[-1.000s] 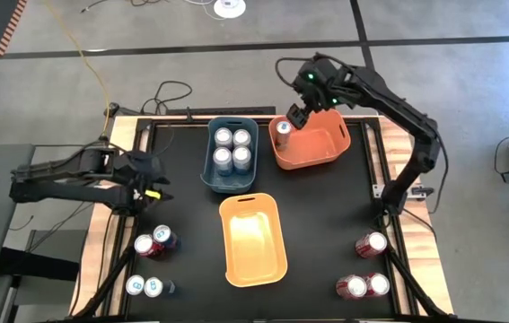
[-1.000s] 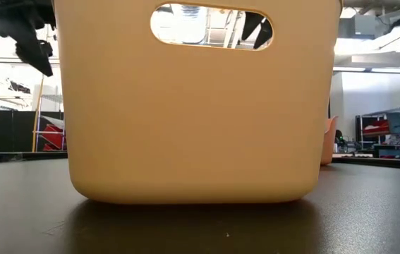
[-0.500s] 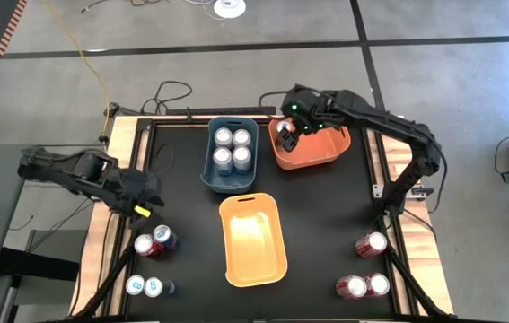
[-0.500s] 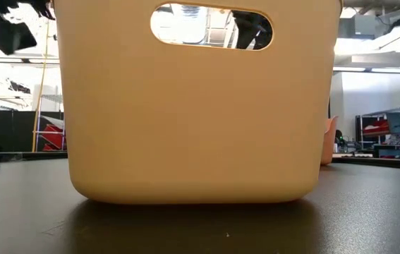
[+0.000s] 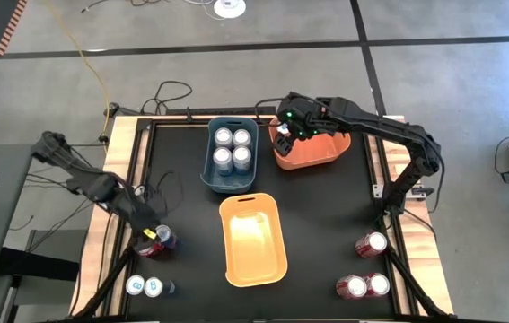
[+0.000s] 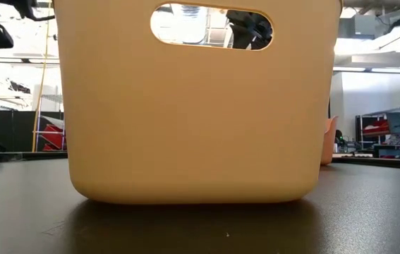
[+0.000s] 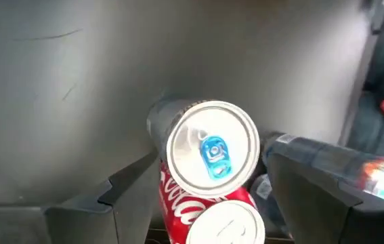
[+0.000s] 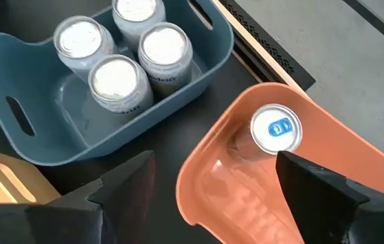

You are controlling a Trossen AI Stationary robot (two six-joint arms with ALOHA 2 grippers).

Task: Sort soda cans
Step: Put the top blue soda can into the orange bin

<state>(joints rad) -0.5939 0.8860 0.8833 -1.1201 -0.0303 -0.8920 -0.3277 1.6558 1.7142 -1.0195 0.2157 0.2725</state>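
- We record the left hand [image 5: 151,235] low over the counter's [image 5: 326,224] left side, its fingers [image 7: 131,196] spread wide on either side of a blue-tabbed can [image 7: 212,150], not gripping it.
- Touching that can is a red can [image 7: 205,207]; in the high view the pair [image 5: 156,242] stands at the left edge.
- Nearer the front left corner we list two light cans with blue marks [image 5: 144,286], side by side.
- At the back, left of centre, a blue bin [image 5: 207,170] holds four silver-topped cans [image 5: 233,150], upright in a two-by-two block.
- At centre, a yellow bin [image 5: 252,238]; in the low view its wall fills most of the frame.
- Right of the blue bin, an orange bin [image 5: 326,148] with one blue-tabbed can [image 8: 276,129] standing upright in its left corner.
- The right hand [image 5: 283,128] hovers above that corner, fingers [image 8: 320,190] wide apart, holding nothing.
- Front right of the counter: one red can [image 5: 371,243] alone, and two more red cans [image 5: 363,286] together nearer the corner.
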